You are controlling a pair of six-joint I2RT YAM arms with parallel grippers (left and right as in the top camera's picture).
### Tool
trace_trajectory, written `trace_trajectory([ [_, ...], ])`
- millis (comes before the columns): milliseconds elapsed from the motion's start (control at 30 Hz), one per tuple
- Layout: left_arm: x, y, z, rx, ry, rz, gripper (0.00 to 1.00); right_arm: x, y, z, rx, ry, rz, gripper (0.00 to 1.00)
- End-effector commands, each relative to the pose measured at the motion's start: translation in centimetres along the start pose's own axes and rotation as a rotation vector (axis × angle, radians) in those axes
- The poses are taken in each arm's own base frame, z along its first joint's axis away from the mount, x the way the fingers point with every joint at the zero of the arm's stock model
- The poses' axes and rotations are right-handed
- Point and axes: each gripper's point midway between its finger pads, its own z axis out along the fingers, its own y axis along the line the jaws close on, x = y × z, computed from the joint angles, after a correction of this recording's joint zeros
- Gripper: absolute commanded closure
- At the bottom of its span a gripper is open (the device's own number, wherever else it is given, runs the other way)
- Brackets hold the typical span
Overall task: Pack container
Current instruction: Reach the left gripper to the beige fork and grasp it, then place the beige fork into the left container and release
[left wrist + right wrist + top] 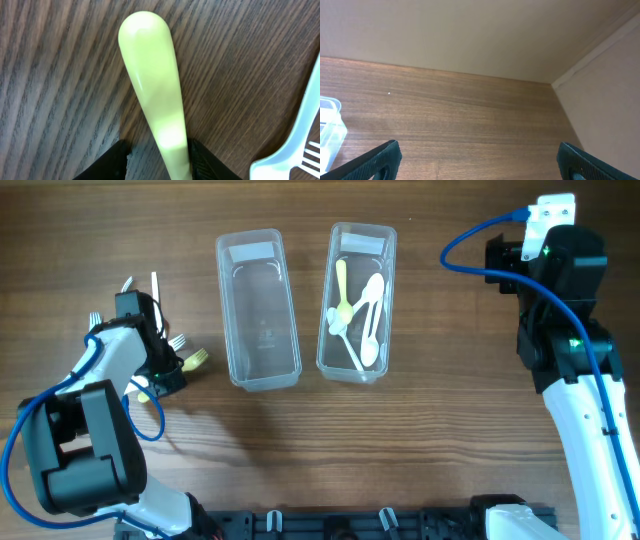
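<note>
A yellow-green fork lies on the table left of the containers. My left gripper is down over its middle. In the left wrist view the fork's handle runs between my two fingers. The right finger touches it and the left finger stands a little apart, so the jaws are open around it. The left clear container is empty. The right clear container holds several white and yellow spoons. My right gripper is wide open and empty, raised at the far right.
Several white plastic forks lie around the left gripper; one shows at the lower right of the left wrist view. A corner of the right container shows at the left of the right wrist view. A wall stands behind the table.
</note>
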Motion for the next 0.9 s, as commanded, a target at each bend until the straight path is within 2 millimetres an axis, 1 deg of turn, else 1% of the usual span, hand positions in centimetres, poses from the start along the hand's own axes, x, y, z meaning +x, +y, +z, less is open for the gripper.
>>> trace_trajectory([
  [0, -0.1, 0.6, 0.7, -0.021, 0.002, -0.007, 0.81, 0.2, -0.4, 0.2, 0.026, 0.009, -0.006, 0.00],
  [67, -0.3, 0.6, 0.7, -0.020, -0.004, -0.007, 0.94, 0.2, -0.4, 0.2, 0.026, 0.009, -0.006, 0.00],
  [100, -0.3, 0.6, 0.7, -0.021, -0.004, -0.006, 0.96, 0.2, -0.4, 0.2, 0.026, 0.009, -0.006, 0.00],
  [167, -0.3, 0.6, 0.7, -0.020, -0.004, 0.020, 0.96, 0.2, -0.4, 0.2, 0.026, 0.009, -0.006, 0.00],
  [300, -1.2, 0.4, 0.2, -0.009, -0.025, 0.033, 0.96, 0.2, -0.4, 0.2, 0.026, 0.009, -0.006, 0.00],
  [400, -2.4, -0.8, -2.1, 0.076, -0.017, 0.034, 0.96, 0.2, -0.4, 0.2, 0.026, 0.009, -0.006, 0.01],
  [500, -3.2, -2.3, -6.1, 0.218, -0.011, 0.053, 0.96, 0.2, -0.4, 0.2, 0.026, 0.009, -0.006, 0.00],
  [533, -3.3, -2.9, -8.4, 0.301, -0.005, 0.049, 0.96, 0.2, -0.4, 0.2, 0.026, 0.009, -0.007, 0.00],
  [567, -3.3, -3.3, -10.2, 0.367, -0.004, 0.071, 0.96, 0.2, -0.4, 0.2, 0.026, 0.009, -0.006, 0.00],
  [600, -3.2, -3.6, -12.6, 0.453, -0.003, 0.108, 0.96, 0.2, -0.4, 0.2, 0.026, 0.009, -0.007, 0.00],
  [633, -3.0, -3.6, -14.8, 0.525, 0.004, 0.145, 0.96, 0.2, -0.4, 0.2, 0.026, 0.009, -0.007, 0.00],
  [667, -2.6, -3.4, -16.4, 0.579, 0.013, 0.191, 0.96, 0.2, -0.4, 0.2, 0.026, 0.009, -0.007, 0.00],
  [733, -1.2, -2.9, -20.5, 0.728, 0.013, 0.355, 0.96, 0.2, -0.4, 0.2, 0.026, 0.009, -0.006, 0.00],
  [800, 0.2, -2.5, -23.6, 0.851, 0.013, 0.495, 0.96, 0.2, -0.4, 0.2, 0.026, 0.009, -0.006, 0.00],
  [867, 2.1, -1.9, -26.4, 0.974, 0.009, 0.664, 0.96, 0.2, -0.4, 0.2, 0.026, 0.009, -0.007, 0.00],
])
